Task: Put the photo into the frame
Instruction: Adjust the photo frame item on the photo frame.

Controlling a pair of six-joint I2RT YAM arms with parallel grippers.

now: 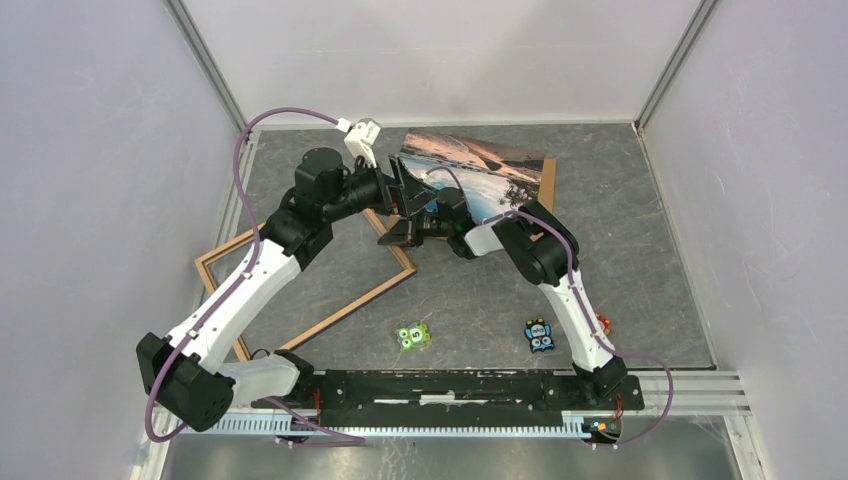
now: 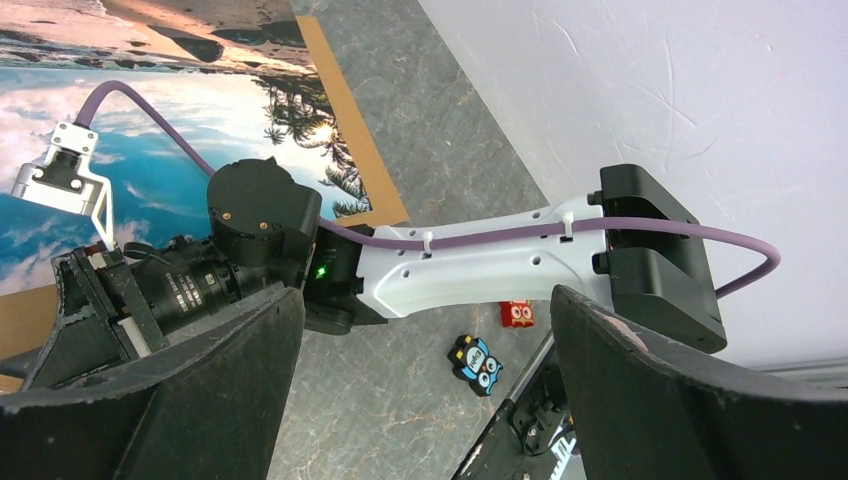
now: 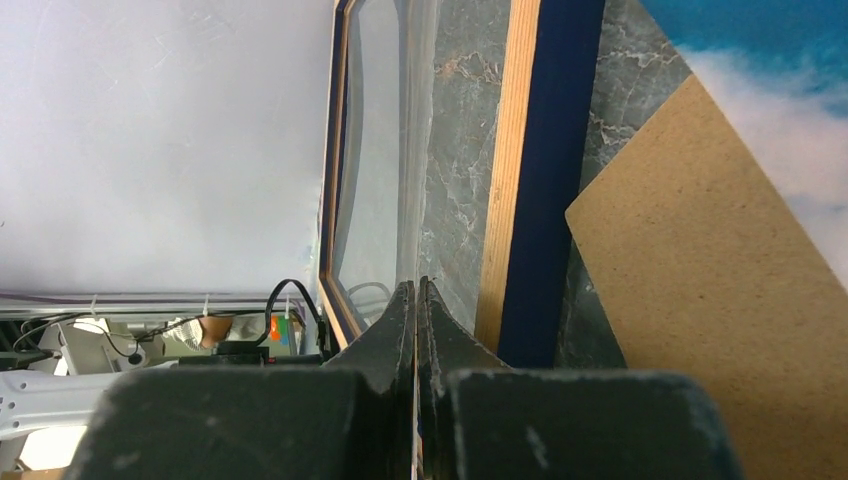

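The photo (image 1: 480,175) (image 2: 170,130) (image 3: 790,60), a print of blue sky and palms, lies face up at the back centre. The frame (image 1: 340,312) lies left of centre, wood side up, and its dark blue rail (image 3: 540,150) crosses just ahead of my right gripper (image 3: 416,285). That gripper (image 1: 440,215) is shut above the photo's near-left edge, pointing at the frame, with nothing distinct between its fingers. My left gripper (image 1: 402,215) (image 2: 425,330) hangs wide open right beside it, holding nothing and looking down on the right wrist.
A brown cardboard backing board (image 1: 547,185) (image 2: 345,120) (image 3: 700,260) lies under the photo and sticks out at its edges. Small toy blocks sit near the front: green (image 1: 412,336), blue owl (image 1: 540,335) (image 2: 477,363), red (image 1: 603,322) (image 2: 516,314). White walls enclose the table.
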